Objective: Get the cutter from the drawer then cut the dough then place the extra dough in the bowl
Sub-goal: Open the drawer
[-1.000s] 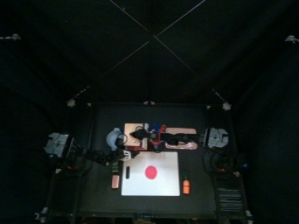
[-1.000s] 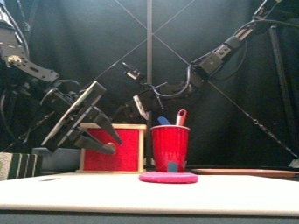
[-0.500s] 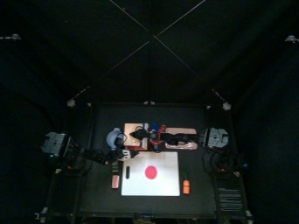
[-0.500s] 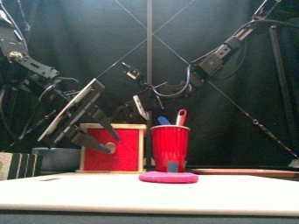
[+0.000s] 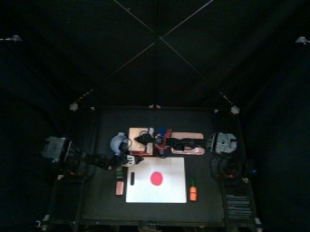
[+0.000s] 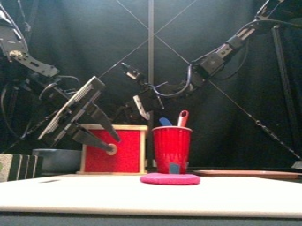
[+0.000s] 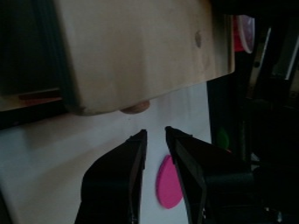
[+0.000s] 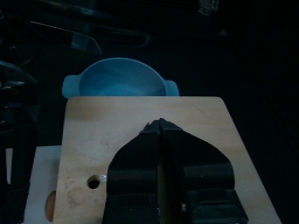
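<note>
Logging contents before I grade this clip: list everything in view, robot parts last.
cutting board: one, white, table front centre
dough: one disc, red-pink, on the board
wooden box: one, pale with red drawer front, behind the board
bowl: one, blue-grey, left of the box
red cup: one, beside the box
toy knives: two, blue and red, in the cup
small toys: two, orange-red, one by each board side
left gripper: open, before the drawer front
right gripper: shut, over the box top
</note>
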{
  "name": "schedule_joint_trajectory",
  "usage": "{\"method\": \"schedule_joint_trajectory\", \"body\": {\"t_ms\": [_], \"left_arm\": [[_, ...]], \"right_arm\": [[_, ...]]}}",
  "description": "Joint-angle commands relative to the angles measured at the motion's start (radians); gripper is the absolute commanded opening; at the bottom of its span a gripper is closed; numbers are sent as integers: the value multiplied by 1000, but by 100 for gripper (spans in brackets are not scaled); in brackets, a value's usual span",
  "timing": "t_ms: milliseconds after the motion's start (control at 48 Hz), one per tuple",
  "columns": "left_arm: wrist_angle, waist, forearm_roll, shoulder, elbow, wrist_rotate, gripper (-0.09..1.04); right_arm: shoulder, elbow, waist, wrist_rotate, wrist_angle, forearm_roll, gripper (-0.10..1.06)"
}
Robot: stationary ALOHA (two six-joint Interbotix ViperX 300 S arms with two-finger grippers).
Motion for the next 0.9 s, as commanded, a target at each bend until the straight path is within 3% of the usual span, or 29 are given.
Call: {"method": "schedule_joint_trajectory", "body": {"t_ms": [21, 458, 896], "left_arm": [[-6, 5, -14, -15, -21, -2, 67], [-48, 9, -83, -14, -17, -2, 81], [-49, 58, -130, 60, -48, 2, 81]], "right_arm": [[-17, -25, 8, -2, 3, 2, 2], [-12, -29, 9, -2, 28, -6, 2], [-9, -32, 11, -2, 28, -6, 2]]}}
